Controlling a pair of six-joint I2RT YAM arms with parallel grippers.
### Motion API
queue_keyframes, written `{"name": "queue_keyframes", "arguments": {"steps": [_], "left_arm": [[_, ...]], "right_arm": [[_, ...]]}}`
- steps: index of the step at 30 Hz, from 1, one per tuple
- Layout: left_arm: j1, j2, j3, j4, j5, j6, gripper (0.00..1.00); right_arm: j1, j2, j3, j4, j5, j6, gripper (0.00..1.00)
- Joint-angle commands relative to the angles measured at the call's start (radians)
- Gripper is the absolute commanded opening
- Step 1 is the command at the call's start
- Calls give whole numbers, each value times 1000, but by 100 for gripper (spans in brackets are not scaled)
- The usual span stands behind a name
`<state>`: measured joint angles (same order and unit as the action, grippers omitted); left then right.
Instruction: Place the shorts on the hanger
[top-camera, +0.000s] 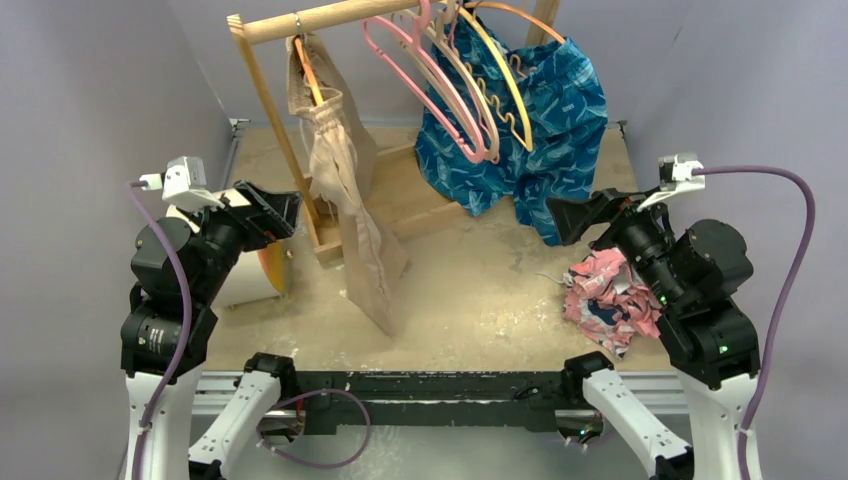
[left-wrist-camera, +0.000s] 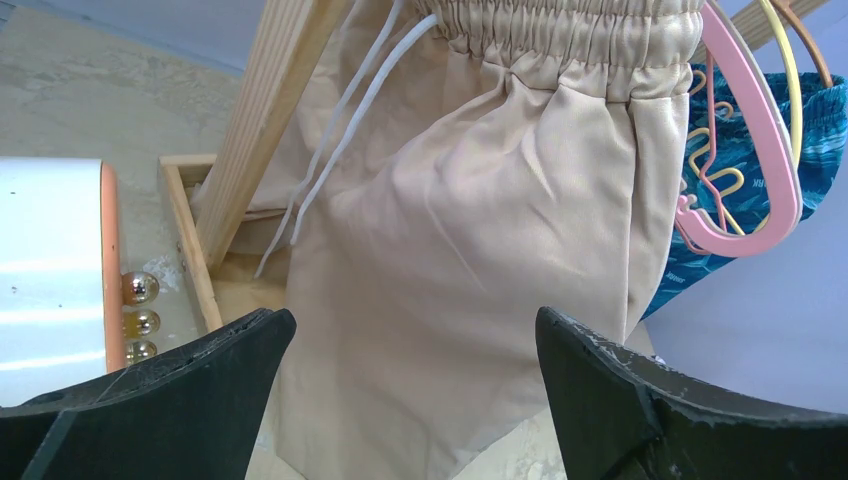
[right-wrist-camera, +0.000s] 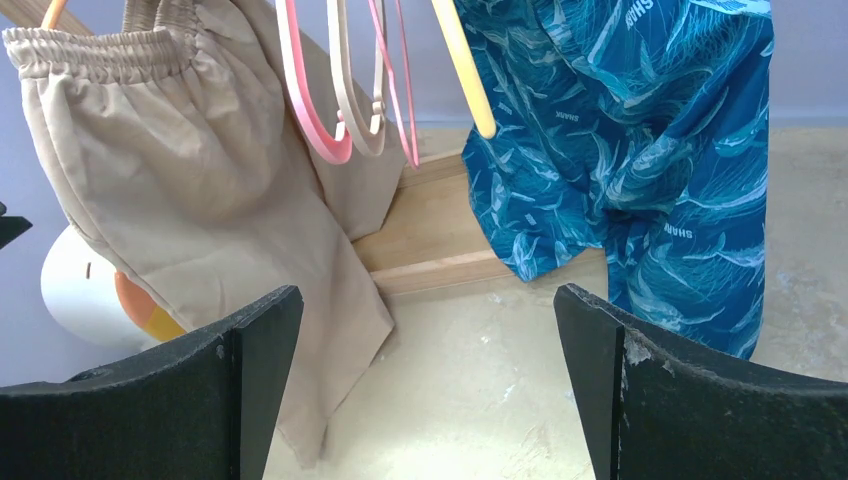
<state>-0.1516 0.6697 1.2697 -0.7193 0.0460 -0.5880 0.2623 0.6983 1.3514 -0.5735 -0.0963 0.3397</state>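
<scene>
The pink leafy-print shorts lie crumpled on the table at the right, partly under my right arm. The pink hanger hangs on the wooden rail at the back, among other hangers; it also shows in the left wrist view and the right wrist view. My right gripper is open and empty, raised above the table left of the shorts. My left gripper is open and empty at the left, facing the beige shorts.
A wooden rack holds beige shorts on an orange hanger, blue patterned shorts, and beige and yellow hangers. A white cylinder with an orange face stands under my left gripper. The rack's base frame lies on the table.
</scene>
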Motion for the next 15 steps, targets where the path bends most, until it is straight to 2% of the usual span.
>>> {"name": "queue_keyframes", "arguments": {"steps": [1,5,10,15], "left_arm": [[7,-9,-1,43,8,-6,96],[7,-4,-7,33,16,9,96],[7,0,-50,33,47,8,96],[7,-17,-105,50,51,6,96]], "right_arm": [[-4,-15,5,40,13,5,99],[-3,-15,-8,27,48,18,99],[-3,-6,-29,-25,204,114,98],[-3,-17,-91,-84,342,325,86]]}}
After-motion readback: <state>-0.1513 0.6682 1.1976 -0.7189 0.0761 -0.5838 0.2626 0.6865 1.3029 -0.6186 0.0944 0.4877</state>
